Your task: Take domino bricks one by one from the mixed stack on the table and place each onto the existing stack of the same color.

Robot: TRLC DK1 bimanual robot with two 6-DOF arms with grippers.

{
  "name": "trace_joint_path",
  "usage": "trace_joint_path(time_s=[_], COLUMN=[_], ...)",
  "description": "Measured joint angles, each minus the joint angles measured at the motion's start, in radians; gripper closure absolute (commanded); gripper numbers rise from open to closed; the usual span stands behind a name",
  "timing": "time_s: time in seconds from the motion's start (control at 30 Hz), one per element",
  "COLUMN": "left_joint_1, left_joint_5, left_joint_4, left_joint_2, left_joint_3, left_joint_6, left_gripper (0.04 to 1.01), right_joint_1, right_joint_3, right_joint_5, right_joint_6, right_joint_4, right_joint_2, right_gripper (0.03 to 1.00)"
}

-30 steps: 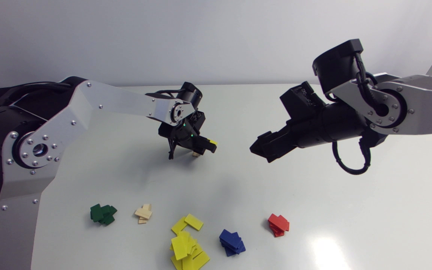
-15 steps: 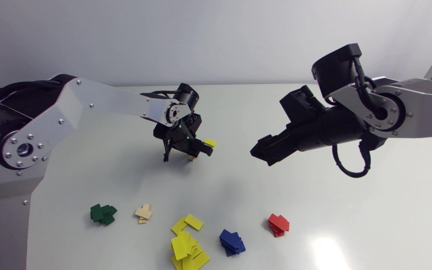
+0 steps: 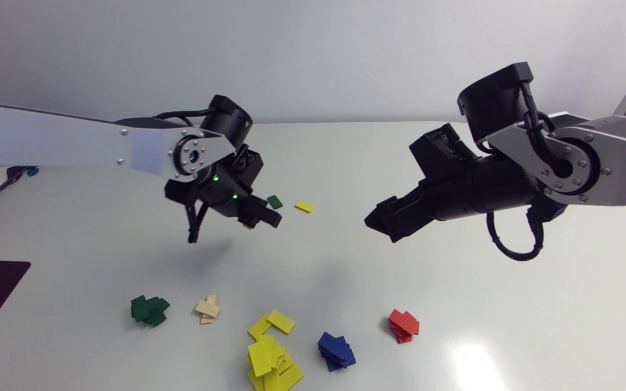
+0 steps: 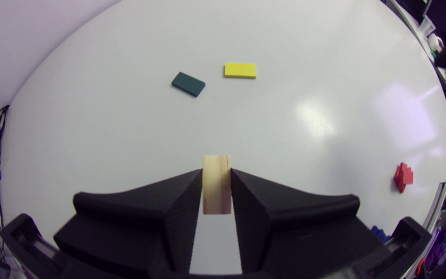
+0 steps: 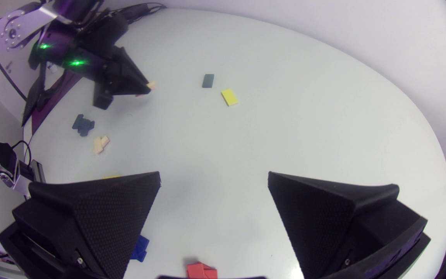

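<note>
The pale brick (image 4: 216,184) shows wood grain, the left pincer (image 4: 216,172) has matt ribbed fingers (image 4: 176,209), the table (image 4: 130,128) is glossy.

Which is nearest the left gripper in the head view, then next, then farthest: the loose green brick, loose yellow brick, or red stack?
1. Loose green brick, just beside the left gripper holding the wooden brick.
2. Loose yellow brick, farther toward the right gripper.
3. Red stack, far off by the table's front edge.
</note>
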Motion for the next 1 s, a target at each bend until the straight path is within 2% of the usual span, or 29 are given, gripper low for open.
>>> trace_joint_path(time_s=[0.23,0.4,1.0], left_joint_1=[0.045,0.052,-0.004], left_joint_5=[-0.005,-0.007,-0.01], left_joint_4=[0.065,0.105,0.193], left_joint_2=[-0.233,-0.301,-0.36], left_joint_3=[-0.303,-0.455,-0.622], left_joint_6=[0.069,0.091,0.094], left_gripper=[0.798,0.798,0.798], right_joint_1=[0.022,0.051,0.06], right_joint_3=[-0.006,-0.006,-0.011], right_joint_5=[0.0,0.0,0.0], right_joint_6=[0.0,0.001,0.016], right_joint_4=[0.0,0.0,0.015], right_joint_2=[-0.003,-0.003,-0.003], right_gripper=[0.062,0.062,0.062])
